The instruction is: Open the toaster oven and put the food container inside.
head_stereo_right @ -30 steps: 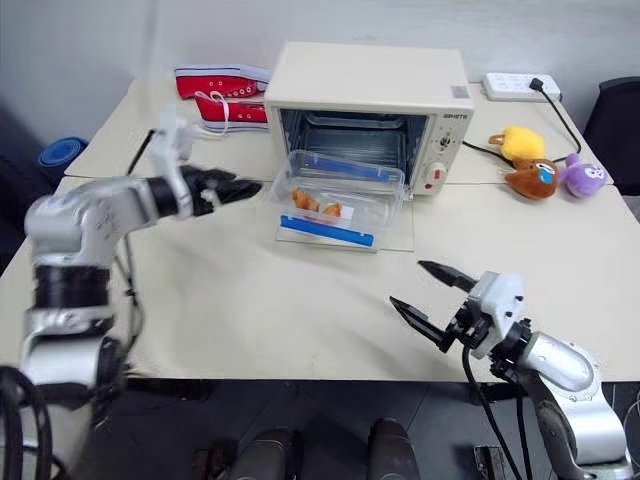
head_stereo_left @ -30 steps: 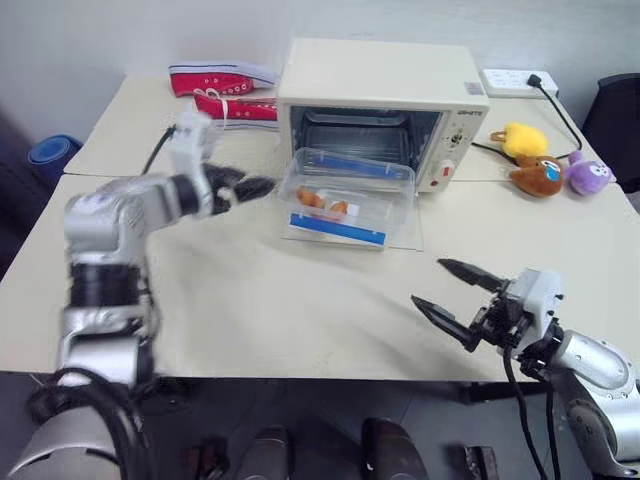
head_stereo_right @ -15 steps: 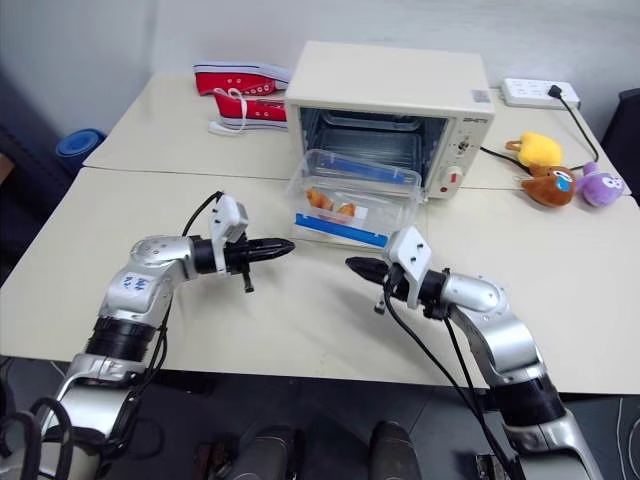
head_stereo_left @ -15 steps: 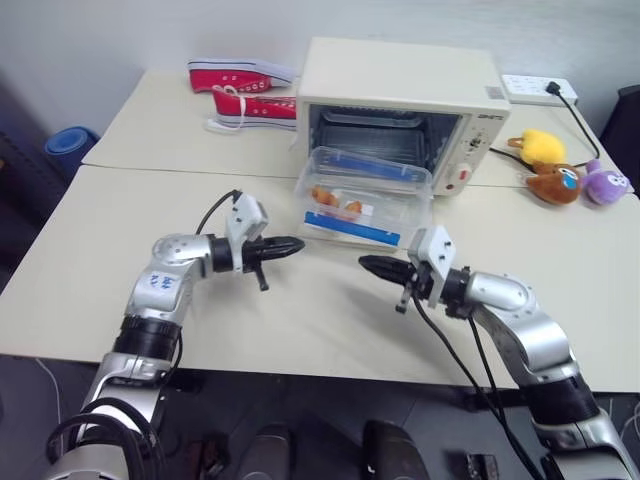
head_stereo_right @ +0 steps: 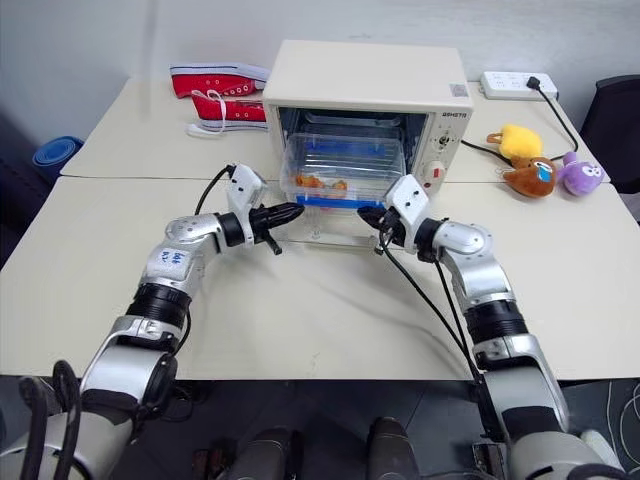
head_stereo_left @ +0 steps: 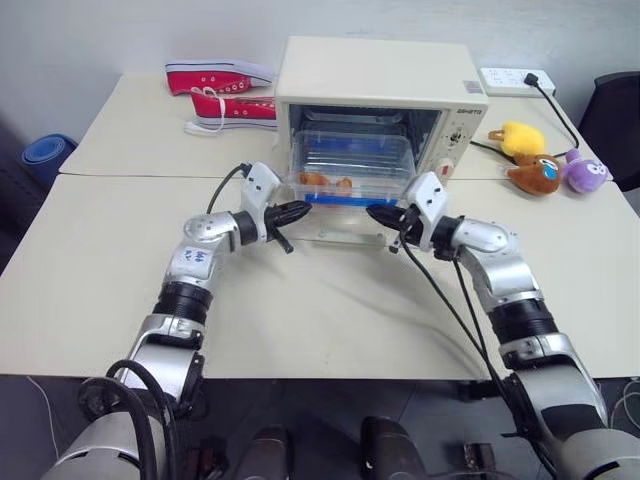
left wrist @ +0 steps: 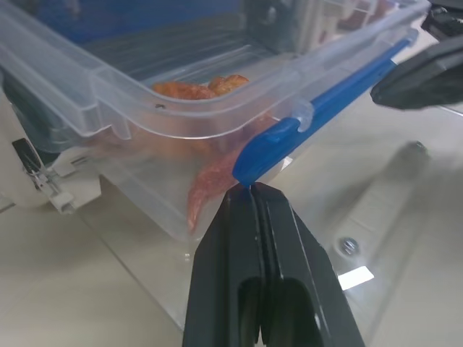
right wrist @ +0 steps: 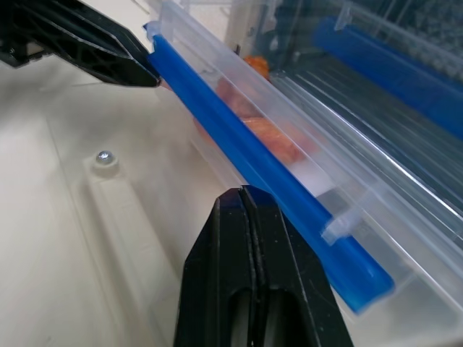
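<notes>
The cream-white toaster oven point(head_stereo_left: 380, 95) stands at the back of the table with its glass door point(head_stereo_left: 340, 232) folded down flat. The clear food container point(head_stereo_left: 352, 168), holding orange-brown pieces, sits in the oven's mouth, mostly inside, with its near blue clip point(left wrist: 289, 130) facing me. My left gripper point(head_stereo_left: 303, 209) is shut, its tip against the left end of that clip. My right gripper point(head_stereo_left: 372, 212) is shut too, its tip at the blue clip point(right wrist: 253, 166) towards the right end. Both point level over the door.
Red shoes point(head_stereo_left: 225, 90) lie beside the oven on the left. Plush toys point(head_stereo_left: 545, 160) and a power strip point(head_stereo_left: 515, 80) with a black cable are at the back right. A blue object point(head_stereo_left: 45, 155) stands off the table's left edge.
Both grippers went from open to shut and reached forward to the container's near edge. The container moved from the open door into the oven's mouth.
</notes>
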Robot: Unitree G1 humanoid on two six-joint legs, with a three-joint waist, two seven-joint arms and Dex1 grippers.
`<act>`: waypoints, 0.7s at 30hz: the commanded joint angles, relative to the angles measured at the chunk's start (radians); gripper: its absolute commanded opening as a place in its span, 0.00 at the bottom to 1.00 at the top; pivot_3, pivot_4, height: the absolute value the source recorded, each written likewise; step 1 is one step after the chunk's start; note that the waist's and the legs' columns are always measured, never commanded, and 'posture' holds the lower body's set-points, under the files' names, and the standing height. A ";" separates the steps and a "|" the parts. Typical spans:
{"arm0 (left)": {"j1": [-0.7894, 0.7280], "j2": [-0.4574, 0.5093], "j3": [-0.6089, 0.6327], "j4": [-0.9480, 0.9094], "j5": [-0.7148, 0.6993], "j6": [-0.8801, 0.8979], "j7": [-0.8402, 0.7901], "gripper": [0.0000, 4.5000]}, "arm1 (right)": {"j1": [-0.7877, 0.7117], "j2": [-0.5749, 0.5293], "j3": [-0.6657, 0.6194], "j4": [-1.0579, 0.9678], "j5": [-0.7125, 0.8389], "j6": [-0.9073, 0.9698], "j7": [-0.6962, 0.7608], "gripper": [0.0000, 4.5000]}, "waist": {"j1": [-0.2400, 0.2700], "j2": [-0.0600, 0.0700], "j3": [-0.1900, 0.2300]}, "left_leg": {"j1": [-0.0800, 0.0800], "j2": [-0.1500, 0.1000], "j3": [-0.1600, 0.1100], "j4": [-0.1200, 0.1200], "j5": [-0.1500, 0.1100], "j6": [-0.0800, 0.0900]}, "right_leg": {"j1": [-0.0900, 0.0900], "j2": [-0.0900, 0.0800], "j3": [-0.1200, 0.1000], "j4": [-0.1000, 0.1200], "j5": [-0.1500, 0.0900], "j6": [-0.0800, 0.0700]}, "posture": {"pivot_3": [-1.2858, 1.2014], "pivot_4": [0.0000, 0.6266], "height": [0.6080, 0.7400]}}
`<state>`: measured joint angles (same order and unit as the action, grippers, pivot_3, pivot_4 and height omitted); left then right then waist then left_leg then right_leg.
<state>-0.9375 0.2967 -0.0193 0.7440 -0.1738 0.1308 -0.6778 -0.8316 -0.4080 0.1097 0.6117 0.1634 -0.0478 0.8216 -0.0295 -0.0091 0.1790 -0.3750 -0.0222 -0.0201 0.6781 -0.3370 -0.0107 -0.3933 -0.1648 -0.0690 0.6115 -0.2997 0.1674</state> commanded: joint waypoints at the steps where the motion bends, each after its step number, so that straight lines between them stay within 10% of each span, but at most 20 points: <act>1: -0.096 -0.018 0.022 0.125 0.047 -0.122 0.100 0.00 | -0.092 0.019 -0.045 0.145 -0.027 -0.110 -0.046 0.00 | -0.001 0.000 0.000 | 0.000 0.000 0.000 0.000 0.000 0.000 | 0.000 0.000 0.000 0.000 0.000 0.000 | 0.52 0.24 1.00; 15: -0.276 -0.112 0.144 0.422 0.037 -0.244 0.256 0.00 | -0.348 0.045 -0.078 0.547 -0.127 -0.285 -0.194 0.00 | -0.016 0.000 0.000 | 0.000 0.000 0.000 -0.003 0.000 0.000 | -0.002 -0.001 -0.001 0.000 0.000 0.000 | 0.52 0.24 1.00; 21: -0.202 -0.075 0.120 0.318 0.043 -0.198 0.132 0.00 | -0.271 0.014 -0.100 0.402 -0.058 -0.136 0.061 0.00 | -0.021 0.000 0.000 | 0.000 0.000 0.000 -0.003 0.000 0.000 | -0.002 -0.001 -0.002 0.000 0.000 0.000 | 0.52 0.24 1.00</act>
<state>-1.1550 0.2033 0.1092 1.1295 -0.1275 -0.0781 -0.4924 -1.1209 -0.3627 0.0331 1.0902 0.0636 -0.2237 0.8077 -0.0508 -0.0089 0.1789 -0.3752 -0.0220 -0.0198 0.6747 -0.3370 -0.0109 -0.3948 -0.1655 -0.0710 0.6116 -0.2996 0.1675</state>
